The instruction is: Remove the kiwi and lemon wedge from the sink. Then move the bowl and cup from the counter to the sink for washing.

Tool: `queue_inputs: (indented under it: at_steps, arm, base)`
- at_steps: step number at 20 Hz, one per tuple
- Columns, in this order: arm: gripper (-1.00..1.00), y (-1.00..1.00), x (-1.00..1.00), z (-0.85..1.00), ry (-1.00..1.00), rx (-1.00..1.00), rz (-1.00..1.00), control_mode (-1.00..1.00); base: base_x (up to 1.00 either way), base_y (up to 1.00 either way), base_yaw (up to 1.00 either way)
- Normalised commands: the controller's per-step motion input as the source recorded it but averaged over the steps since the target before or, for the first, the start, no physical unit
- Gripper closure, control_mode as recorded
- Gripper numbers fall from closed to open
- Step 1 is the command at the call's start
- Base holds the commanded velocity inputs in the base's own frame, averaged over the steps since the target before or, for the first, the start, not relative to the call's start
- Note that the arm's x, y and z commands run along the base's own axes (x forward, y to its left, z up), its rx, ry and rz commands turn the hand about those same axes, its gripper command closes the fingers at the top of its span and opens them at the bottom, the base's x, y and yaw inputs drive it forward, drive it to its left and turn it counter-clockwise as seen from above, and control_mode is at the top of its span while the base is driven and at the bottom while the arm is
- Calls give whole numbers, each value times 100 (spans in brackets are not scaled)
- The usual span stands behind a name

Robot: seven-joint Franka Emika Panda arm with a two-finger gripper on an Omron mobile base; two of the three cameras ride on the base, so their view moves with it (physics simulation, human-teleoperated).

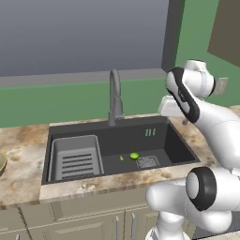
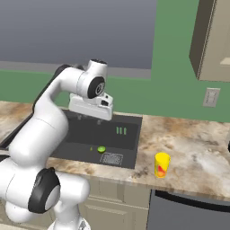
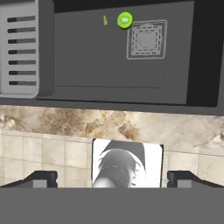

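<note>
Gripper (image 3: 112, 179) was wide open, empty, above sink (image 1: 173, 140). Kiwi (image 3: 124, 20) sat beside drain, lemon wedge (image 3: 105, 20) just next to it.

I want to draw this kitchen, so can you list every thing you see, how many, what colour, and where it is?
kiwi: one, bright green, on the sink floor beside the drain.
lemon wedge: one, pale yellow, tiny, on the sink floor close to the kiwi.
sink: one, dark grey, set into the counter.
rack: one, grey, ribbed, in the sink's left part.
drain: one, grey, square, in the sink floor.
faucet: one, grey, behind the sink.
cup: one, yellow with a red mark, on the counter right of the sink.
bowl: one, tan-gold, on the counter left of the sink, mostly cut off.
counter: one, beige-brown marbled.
pincer: one, dark tips apart, above the sink.
</note>
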Motion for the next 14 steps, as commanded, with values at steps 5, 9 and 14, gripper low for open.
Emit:
queue_inputs:
  at_steps: [5, 9, 14]
  arm:
    - [-100, 0, 3, -23, 2, 0, 3, -100]
    - [-100, 0, 0, -22, 0, 0, 4, -100]
    - [-100, 0, 0, -21, -4, 0, 5, -100]
  base:
    - [0, 0, 0]
    - [0, 0, 0]
    - [0, 0, 0]
